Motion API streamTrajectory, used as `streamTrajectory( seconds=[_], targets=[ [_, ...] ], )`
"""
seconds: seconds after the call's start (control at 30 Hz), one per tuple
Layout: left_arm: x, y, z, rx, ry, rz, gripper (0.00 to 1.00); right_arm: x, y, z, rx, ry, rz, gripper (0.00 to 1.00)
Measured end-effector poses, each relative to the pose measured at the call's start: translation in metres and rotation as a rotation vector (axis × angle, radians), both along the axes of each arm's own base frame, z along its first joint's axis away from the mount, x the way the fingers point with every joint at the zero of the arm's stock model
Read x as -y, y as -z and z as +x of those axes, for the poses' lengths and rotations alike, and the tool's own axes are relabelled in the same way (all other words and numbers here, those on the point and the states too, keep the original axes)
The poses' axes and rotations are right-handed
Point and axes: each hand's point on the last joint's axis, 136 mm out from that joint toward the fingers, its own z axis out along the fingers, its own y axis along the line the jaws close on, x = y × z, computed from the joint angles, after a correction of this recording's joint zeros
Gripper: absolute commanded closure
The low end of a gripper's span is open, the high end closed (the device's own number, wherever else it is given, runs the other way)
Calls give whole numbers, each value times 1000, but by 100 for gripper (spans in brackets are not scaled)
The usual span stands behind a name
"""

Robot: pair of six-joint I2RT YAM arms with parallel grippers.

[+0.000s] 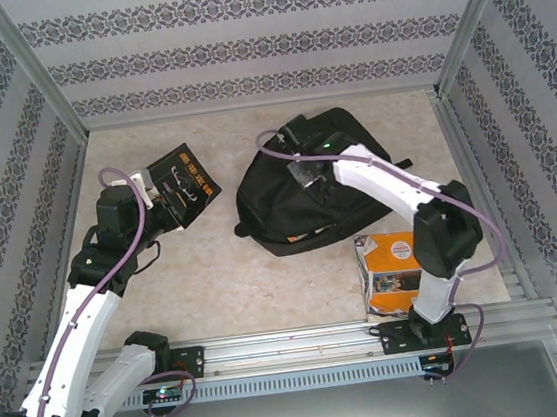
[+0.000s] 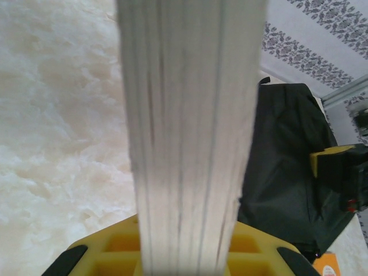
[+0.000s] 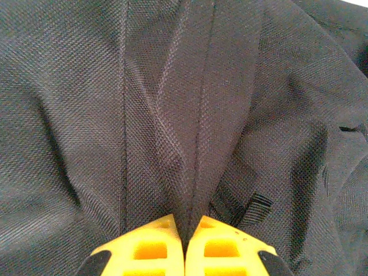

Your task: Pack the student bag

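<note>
From above: the student bag (image 1: 277, 212) lies about mid-table, a bit to the right side. It is slumped flat, and its long axis seems to go diagonal from near-left to far-right. The right gripper (image 1: 307, 173) sits directly on top of it, so the R arm is clearly the nearer one. The left gripper (image 1: 164, 198) is well apart to the left and holds a black-covered book (image 1: 187, 182) by its near edge. An orange box (image 1: 392, 274) stands by the R arm's base, near the bag but apart from it. Left wrist cam: the book's pale page edge stands upright btw. the yellow fingers (image 2: 115, 247), which are clamped on it. The bag lies to the right of the book, i.e. the book must travel rightward to reach it; from here I cannot tell where the opening is. Right wrist cam: the two yellow fingers (image 3: 149, 247) are closed together, w/ a raised fold (image 3: 192, 144) of the bag's fabric pinched in the seam between them. The fold runs straight away from the fingertips. The bag is of black coarse-woven cloth, soft and wrinkled, w/ a short webbing strap (image 3: 253, 207) just right of the fingers. In my opinion the coming move is to lift this fold, so that the mouth opens toward the book.
</note>
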Motion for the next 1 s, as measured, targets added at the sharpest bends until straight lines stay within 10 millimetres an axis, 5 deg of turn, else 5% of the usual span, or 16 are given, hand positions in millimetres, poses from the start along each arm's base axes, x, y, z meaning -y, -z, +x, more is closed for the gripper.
streamTrajectory(
  seconds=[0.17, 0.47, 0.8, 1.0],
  targets=[
    [13, -5, -2, -5, 58, -47, 100, 18, -21, -6, -19, 37, 288, 100],
    [44, -23, 1, 5, 162, -248, 100, 24, -16, -10, -94, 64, 536, 100],
    [44, 9, -12, -134, 80, -390, 100, 26, -22, -6, -118, 103, 636, 100],
    [66, 50, -22, -259, 77, -545, 100, 27, -23, -5, -123, 118, 655, 100]
  ],
)
